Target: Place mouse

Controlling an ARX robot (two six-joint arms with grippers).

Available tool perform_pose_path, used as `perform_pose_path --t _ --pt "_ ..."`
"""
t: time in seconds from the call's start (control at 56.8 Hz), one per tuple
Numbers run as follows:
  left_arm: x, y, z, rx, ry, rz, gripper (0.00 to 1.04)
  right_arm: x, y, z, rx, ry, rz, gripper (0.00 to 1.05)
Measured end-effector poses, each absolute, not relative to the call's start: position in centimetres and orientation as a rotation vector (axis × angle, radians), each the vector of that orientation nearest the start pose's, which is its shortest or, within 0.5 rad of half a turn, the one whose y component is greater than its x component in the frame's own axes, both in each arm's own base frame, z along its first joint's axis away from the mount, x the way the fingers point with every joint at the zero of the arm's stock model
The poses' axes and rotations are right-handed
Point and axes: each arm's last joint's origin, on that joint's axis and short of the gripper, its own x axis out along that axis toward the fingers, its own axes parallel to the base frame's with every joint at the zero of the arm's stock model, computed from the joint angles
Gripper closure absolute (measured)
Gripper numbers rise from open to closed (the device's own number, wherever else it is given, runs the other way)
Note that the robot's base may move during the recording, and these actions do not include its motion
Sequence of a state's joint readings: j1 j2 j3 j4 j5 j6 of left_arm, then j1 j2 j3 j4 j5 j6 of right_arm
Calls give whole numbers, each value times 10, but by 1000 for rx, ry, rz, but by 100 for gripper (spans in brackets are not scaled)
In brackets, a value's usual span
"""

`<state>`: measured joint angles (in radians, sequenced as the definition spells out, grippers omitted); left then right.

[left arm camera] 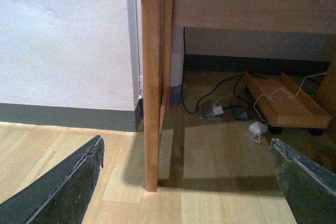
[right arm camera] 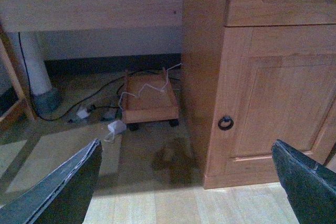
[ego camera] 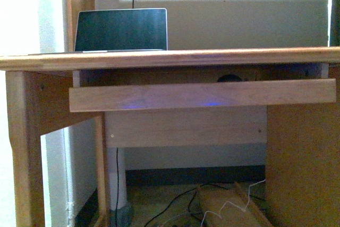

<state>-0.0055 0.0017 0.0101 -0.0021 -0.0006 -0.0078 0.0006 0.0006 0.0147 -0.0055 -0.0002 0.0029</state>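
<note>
Though mostly hidden under the table [ego camera: 212,57], right of centre, the mouse [ego camera: 229,77] shows a dark domed top; left claw [left arm camera: 186,141] and right claw [right arm camera: 186,142] gape empty

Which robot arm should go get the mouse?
Probably the right. The mouse peeks over the pull-out shelf right of centre, that arm's side. The right claw and left claw are both open and empty.

Front view faces desk [ego camera: 212,57] edge, close; wrist views low, sharing under-desk trolley [left arm camera: 289,109]
</note>
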Motion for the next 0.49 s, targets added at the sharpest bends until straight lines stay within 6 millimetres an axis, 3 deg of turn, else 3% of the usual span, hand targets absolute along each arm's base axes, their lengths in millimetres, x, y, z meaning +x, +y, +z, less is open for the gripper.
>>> perform_pose_path --t 0.493 --pt "97 -1 167 -8 -6 -5 8 97 0 168 3 -9 1 7"
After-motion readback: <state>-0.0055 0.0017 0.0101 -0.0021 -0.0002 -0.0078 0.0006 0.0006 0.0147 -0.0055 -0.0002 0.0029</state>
